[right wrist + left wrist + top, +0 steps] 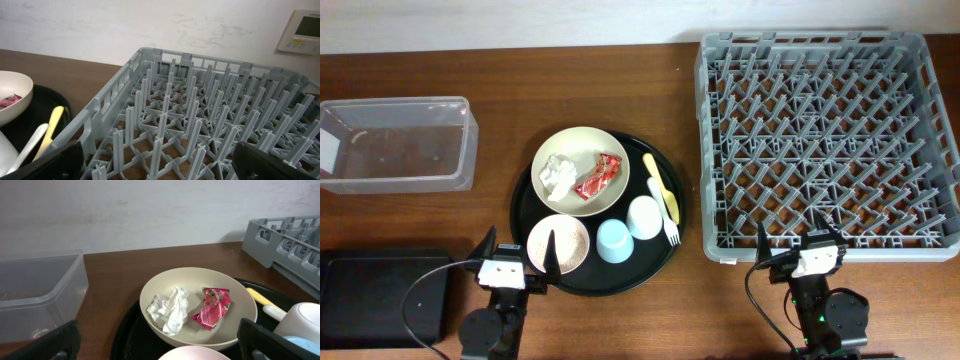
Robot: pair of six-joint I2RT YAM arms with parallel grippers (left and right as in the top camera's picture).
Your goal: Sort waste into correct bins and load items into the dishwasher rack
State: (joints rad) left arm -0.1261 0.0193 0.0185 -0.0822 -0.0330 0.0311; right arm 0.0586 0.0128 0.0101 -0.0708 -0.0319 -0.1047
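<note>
Landmark, round black tray: carries cream bowl (tissue, red wrapper inside), pink bowl of rice grains, blue cup, white cup, fork; dishwasher rack right of it, clear tub and black bin left. Both spread fully, holding nothing: left end effector at the tray's near edge, right end effector to its right. Risk: tissue and wrapper nearly touch, so one pinch may bin both together; only overhead shows grains and black bin.

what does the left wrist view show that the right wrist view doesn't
Only the left wrist: the crumpled tissue and the clear tub. Only the right wrist: the wide spread of pegs inside the rack and a wall control panel. Both: the cream bowl, the red wrapper, the white fork, the yellow utensil, the black tray and the rack's outer wall.
</note>
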